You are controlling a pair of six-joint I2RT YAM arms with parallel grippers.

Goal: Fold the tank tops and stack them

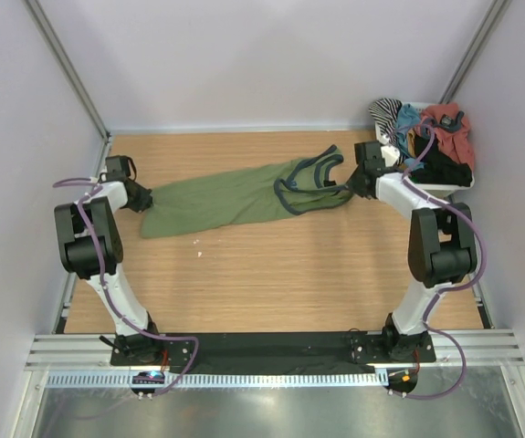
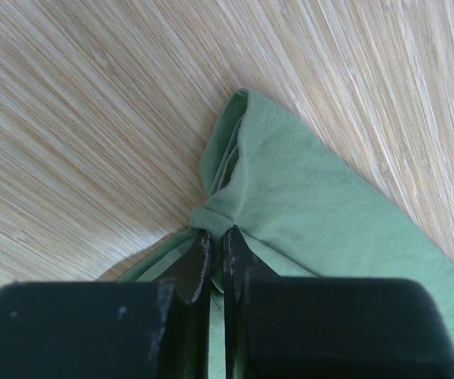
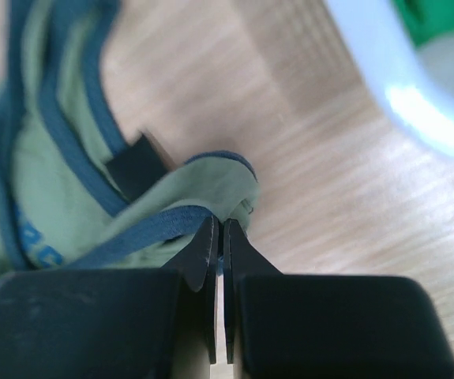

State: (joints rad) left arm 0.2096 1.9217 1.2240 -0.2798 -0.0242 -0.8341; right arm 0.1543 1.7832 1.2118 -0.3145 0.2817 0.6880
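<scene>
An olive green tank top (image 1: 235,196) with dark grey-blue trim lies stretched across the wooden table, hem at the left, straps at the right. My left gripper (image 1: 141,197) is shut on its hem corner (image 2: 219,213); the green cloth (image 2: 305,205) bunches at the fingertips. At the far end my right gripper (image 1: 358,185) is shut on a shoulder strap (image 3: 211,178), with blue trim (image 3: 144,229) running into the jaws. A black garment (image 1: 449,169), perhaps the black tank top, lies in the bin at the back right.
A white bin (image 1: 454,189) at the back right corner holds a heap of garments: striped (image 1: 385,114), teal (image 1: 408,119), red (image 1: 449,123). Its white rim (image 3: 384,79) is close to my right gripper. A small white speck (image 1: 198,241) lies on the table.
</scene>
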